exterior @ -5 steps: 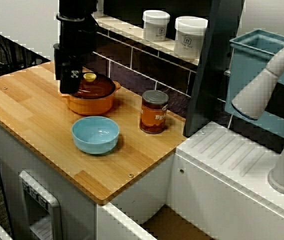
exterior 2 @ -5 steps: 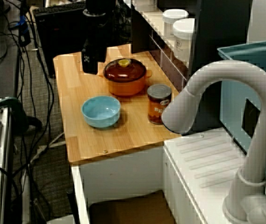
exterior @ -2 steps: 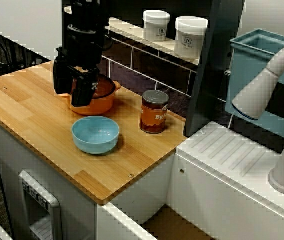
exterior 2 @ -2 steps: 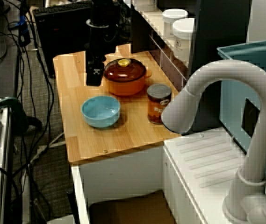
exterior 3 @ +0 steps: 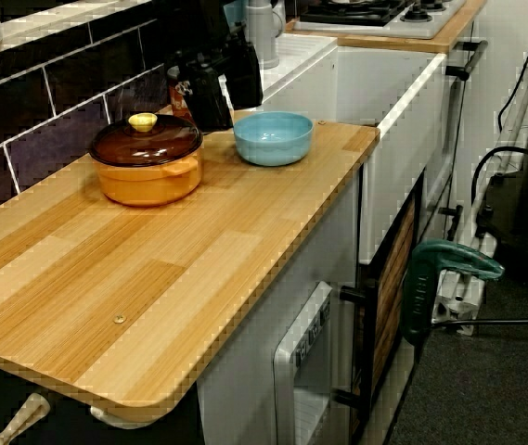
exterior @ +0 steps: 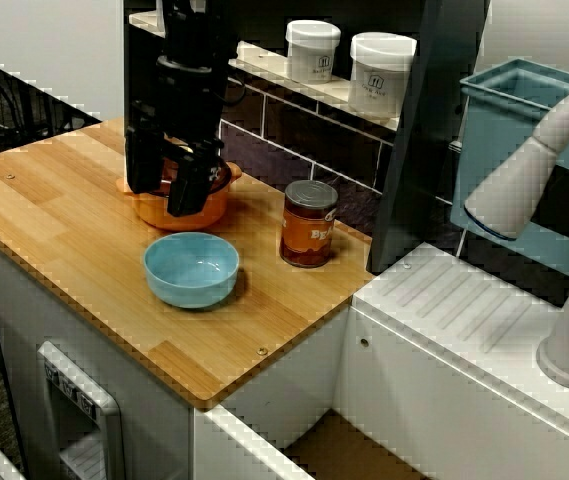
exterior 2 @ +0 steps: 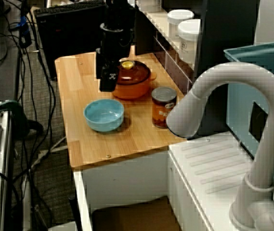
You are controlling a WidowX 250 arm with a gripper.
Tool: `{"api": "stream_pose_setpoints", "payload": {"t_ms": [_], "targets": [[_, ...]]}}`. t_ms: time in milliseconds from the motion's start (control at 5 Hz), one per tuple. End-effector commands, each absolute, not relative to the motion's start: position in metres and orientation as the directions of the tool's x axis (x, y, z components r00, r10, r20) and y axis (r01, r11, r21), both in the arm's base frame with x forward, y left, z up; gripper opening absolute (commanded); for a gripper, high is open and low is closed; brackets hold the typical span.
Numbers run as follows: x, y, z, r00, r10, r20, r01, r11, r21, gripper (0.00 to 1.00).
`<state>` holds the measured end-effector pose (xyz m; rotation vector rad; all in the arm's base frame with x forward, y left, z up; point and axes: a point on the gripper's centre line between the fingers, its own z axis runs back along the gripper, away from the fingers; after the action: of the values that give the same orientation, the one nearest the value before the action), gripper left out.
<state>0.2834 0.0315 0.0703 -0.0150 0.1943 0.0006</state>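
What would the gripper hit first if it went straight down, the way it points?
Probably the bare table in the gap between pot and bowl. The open gripper hangs close beside the pot; depth is unclear, so it might clip the pot's rim.

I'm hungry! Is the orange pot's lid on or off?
On: the brown lid sits level on the orange pot, yellow knob on top.
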Motion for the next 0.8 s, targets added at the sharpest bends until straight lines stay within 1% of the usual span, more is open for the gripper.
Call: {"api": "stream_pose_setpoints", "payload": {"t_ms": [0, 200, 400, 600], "targets": [[0.259, 0.012, 0.060, 0.990, 0.003, -0.144, -0.003, 1.000, -0.002, 1.00], [0.248, 0.008, 0.054, 0.991, 0.001, -0.136, 0.000, 1.000, 0.001, 1.00], [0.244, 0.007, 0.046, 0.990, 0.010, -0.143, -0.009, 1.000, 0.006, 1.00], [0.248, 0.012, 0.043, 0.987, 0.018, -0.160, -0.018, 1.000, 0.002, 1.00]]}}
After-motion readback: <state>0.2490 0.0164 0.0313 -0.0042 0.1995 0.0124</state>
